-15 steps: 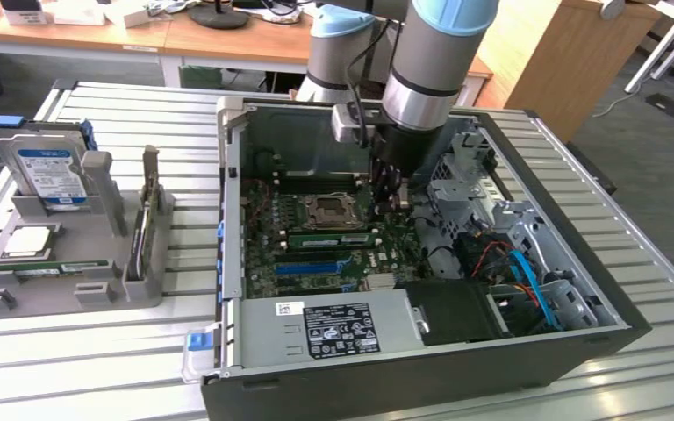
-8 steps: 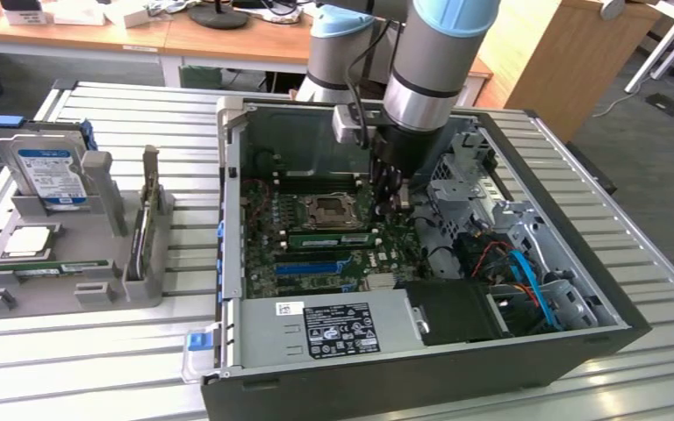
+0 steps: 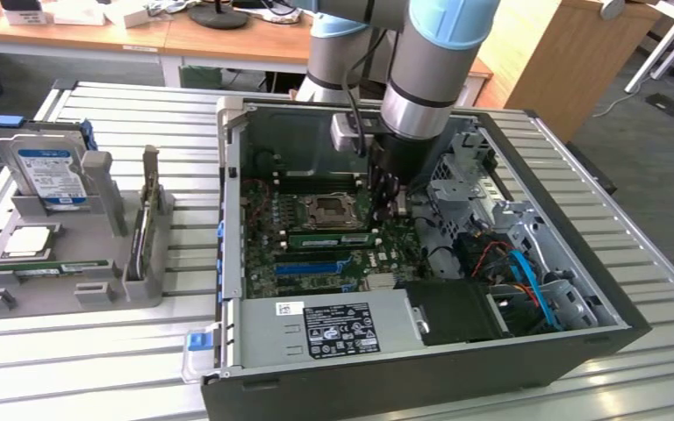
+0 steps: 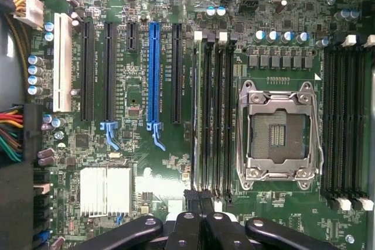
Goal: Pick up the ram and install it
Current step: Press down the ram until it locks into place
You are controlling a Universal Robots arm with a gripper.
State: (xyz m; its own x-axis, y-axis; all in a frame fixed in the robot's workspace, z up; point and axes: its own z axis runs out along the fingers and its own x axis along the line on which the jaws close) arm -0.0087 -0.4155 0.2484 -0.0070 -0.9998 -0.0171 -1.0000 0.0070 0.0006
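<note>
Below, pincer (image 4: 199,218) shut, ram (image 4: 195,115) edge-on in slot, CPU socket (image 4: 279,136) beside.

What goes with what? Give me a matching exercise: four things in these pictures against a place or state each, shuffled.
Things:
A. boxy hard drive with blue-white label
B. square silver processor chip
C. long blue plastic expansion slot
D. black tool

Places or states:
1. shut, above the green motherboard
2. lying flat in the grey plastic holder
3. standing upright in the grey plastic holder
4. between black slots on the motherboard

Pairs: A-3, B-2, C-4, D-1
</note>
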